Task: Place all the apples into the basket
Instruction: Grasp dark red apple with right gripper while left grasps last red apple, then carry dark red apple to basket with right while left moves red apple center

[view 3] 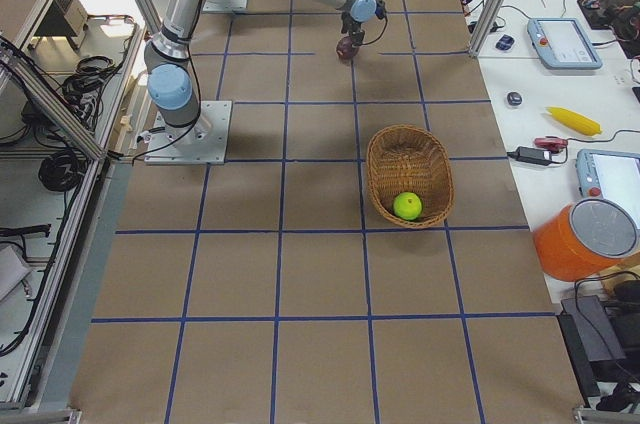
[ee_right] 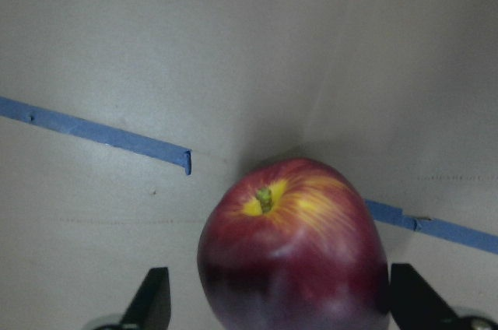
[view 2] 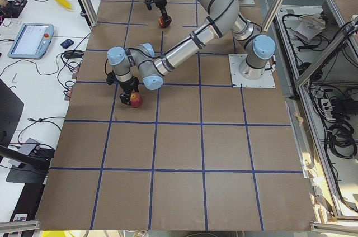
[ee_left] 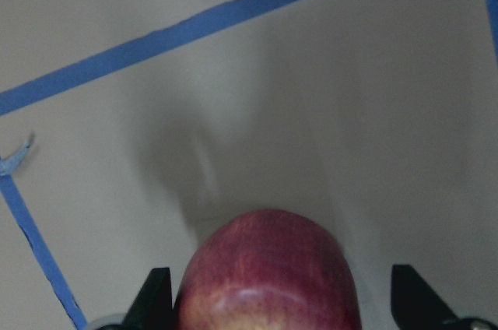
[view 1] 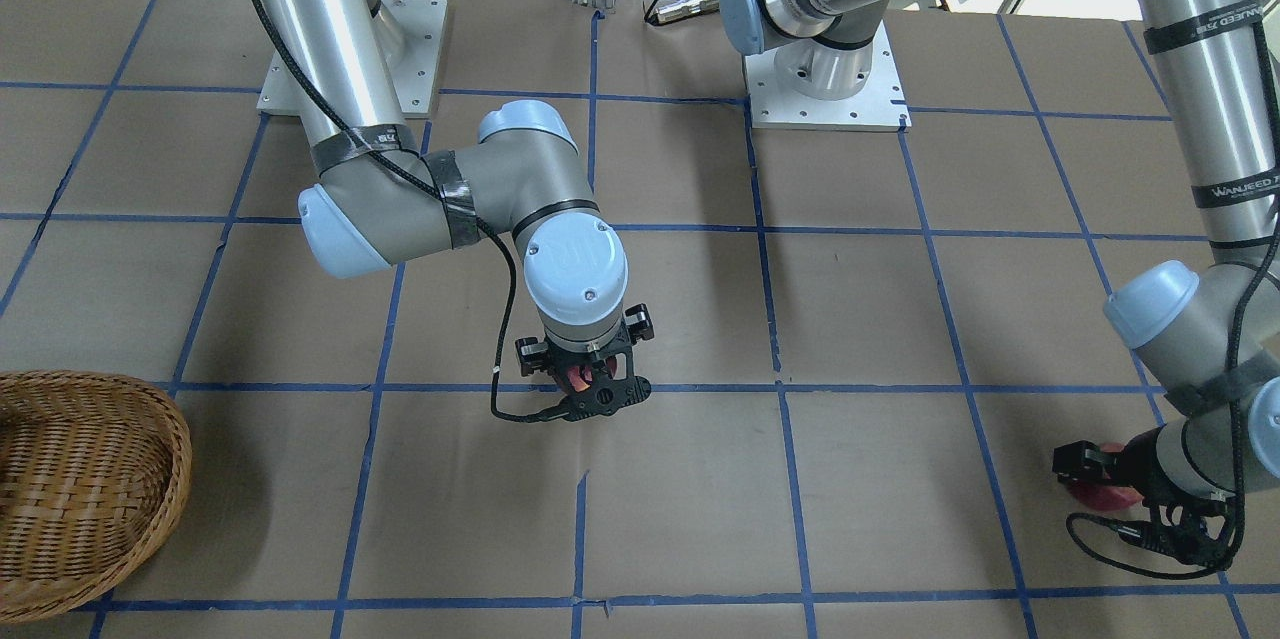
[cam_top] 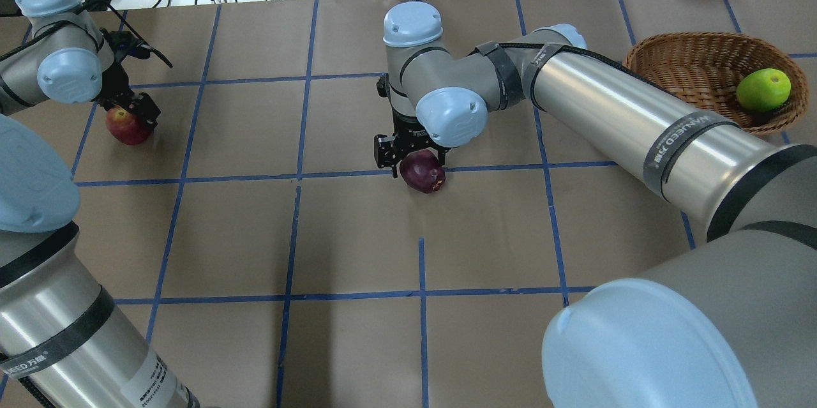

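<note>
A lighter red apple rests on the table at my far left. My left gripper straddles it, open, with a small gap at one finger. A dark red apple with a yellow patch at its stem lies mid-table. My right gripper stands over it, open, a finger on each side. The lime green apple lies inside the wicker basket at the far right.
Brown paper with a blue tape grid covers the table. Two arm mounting plates sit at the robot's edge. A white bench beyond the table holds cables, an orange container and a yellow object.
</note>
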